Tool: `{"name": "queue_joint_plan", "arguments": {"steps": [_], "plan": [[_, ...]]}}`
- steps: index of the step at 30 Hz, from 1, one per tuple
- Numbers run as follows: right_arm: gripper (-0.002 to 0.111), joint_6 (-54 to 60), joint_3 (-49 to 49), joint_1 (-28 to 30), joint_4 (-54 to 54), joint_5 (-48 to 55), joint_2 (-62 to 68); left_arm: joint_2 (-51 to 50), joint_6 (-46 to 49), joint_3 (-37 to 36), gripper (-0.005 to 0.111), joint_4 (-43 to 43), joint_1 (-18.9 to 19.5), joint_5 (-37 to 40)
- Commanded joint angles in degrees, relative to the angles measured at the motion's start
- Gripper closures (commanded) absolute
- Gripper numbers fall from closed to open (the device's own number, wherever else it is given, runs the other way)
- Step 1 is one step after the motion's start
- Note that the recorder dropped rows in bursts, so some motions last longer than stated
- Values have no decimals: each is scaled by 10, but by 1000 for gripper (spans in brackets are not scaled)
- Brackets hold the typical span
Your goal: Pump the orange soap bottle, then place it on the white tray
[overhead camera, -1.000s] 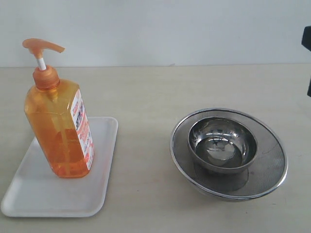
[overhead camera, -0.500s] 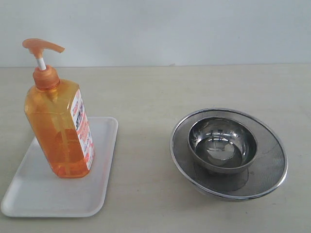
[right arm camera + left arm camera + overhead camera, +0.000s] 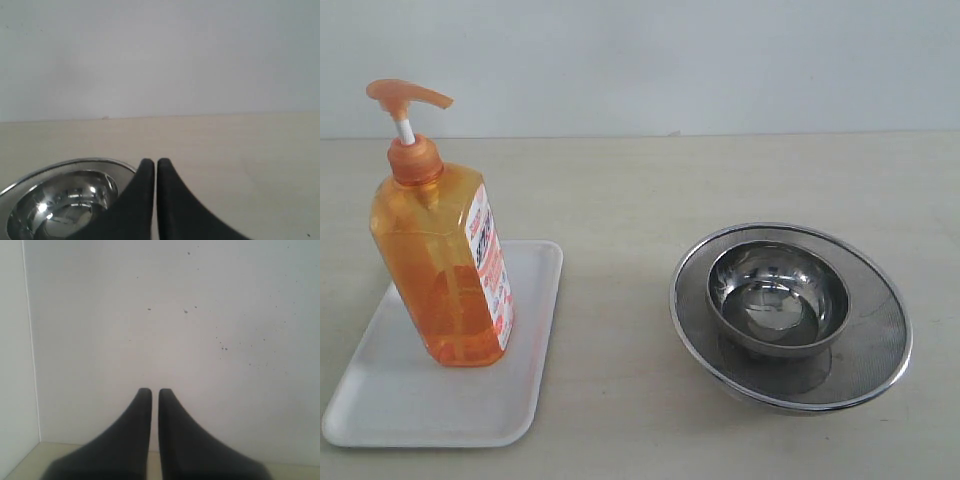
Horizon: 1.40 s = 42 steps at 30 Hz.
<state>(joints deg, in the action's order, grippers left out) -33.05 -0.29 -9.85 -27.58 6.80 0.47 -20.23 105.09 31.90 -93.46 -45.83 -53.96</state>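
In the exterior view we are seeing the orange soap bottle (image 3: 440,270) standing upright on the white tray (image 3: 410,400), with the steel bowl (image 3: 778,295) in its mesh strainer (image 3: 880,340) well apart from the tray on the table (image 3: 620,190). Only the wrist views are showing the grippers. The left gripper (image 3: 155,392) is facing a wall with its jaws pressed together and empty, and the right gripper (image 3: 150,162), likewise closed and empty, is pointing past the bowl.

At the left of the frame, the soap bottle (image 3: 435,275) was translucent orange, its label (image 3: 490,265) white with red print. The tray (image 3: 535,385) was plain white, the bowl (image 3: 778,298) and strainer (image 3: 880,345) shiny silver, the table (image 3: 620,190) pale beige.
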Motion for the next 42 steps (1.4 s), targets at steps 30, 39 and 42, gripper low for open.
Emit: {"name": "queue_joint_plan", "arguments": {"steps": [30,39,42], "plan": [[108,351,3,9,284,121,-5,1,3,4,102,5,1,-2],[108,350,3,75,284,121,-5,1,3,4,102,5,1,-2],[108,350,3,75,284,121,-5,1,3,4,102,5,1,-2]]}}
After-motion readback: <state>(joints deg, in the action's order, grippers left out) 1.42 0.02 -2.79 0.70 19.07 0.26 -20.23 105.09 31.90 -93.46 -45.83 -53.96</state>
